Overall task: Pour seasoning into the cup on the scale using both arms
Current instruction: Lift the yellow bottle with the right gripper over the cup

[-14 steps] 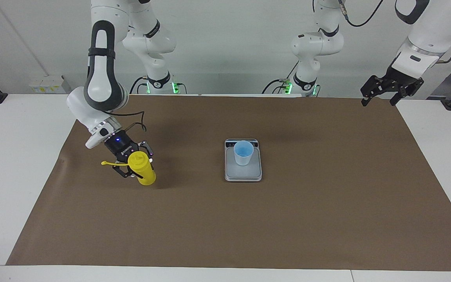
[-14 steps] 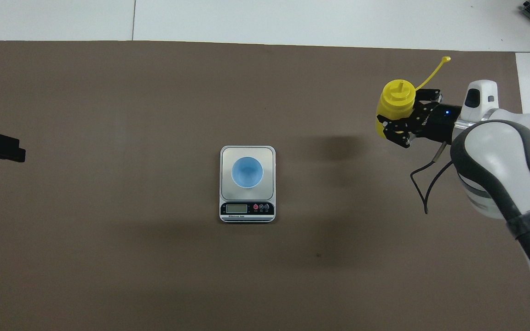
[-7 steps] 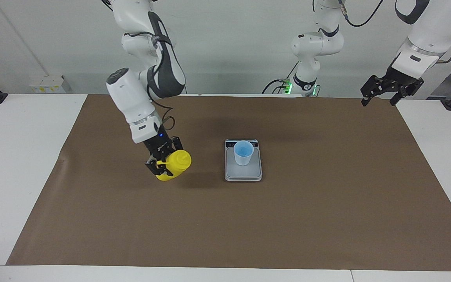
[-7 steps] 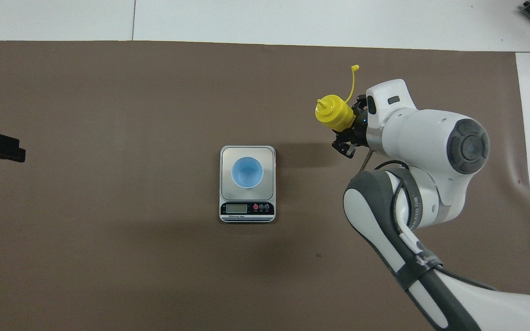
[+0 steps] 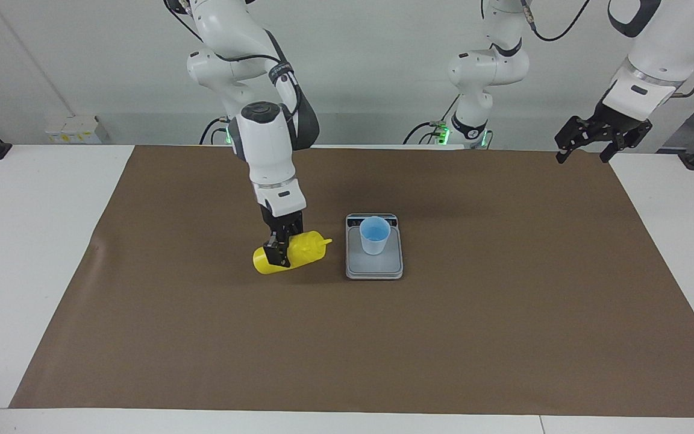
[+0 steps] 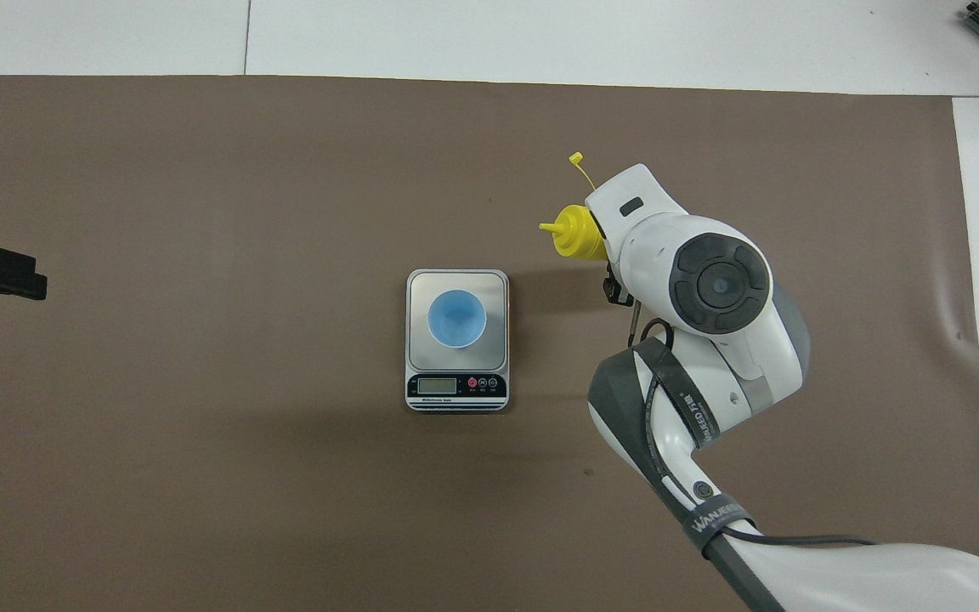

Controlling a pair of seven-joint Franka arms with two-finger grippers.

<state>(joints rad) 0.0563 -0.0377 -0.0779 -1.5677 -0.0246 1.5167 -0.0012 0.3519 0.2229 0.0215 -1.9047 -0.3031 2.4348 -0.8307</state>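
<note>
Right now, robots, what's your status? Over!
Right tool shut on seasoning, tipped sideways, nozzle toward cup. Cup upright on scale. Left tool open, waiting at its table end. Nothing between nozzle and cup.

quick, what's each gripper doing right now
Right gripper: shut on the seasoning bottle, held tipped on its side with the nozzle toward the cup on the scale.
Left gripper: open, holding nothing, waiting above the table's edge.

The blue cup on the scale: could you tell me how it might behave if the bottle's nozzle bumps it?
The cup looks thin and translucent, so probably light and easily shoved. It stands loose on the scale, narrower at its base, so a knock near the rim might tip it. The scale's plate looks smooth, so it may slide.
</note>
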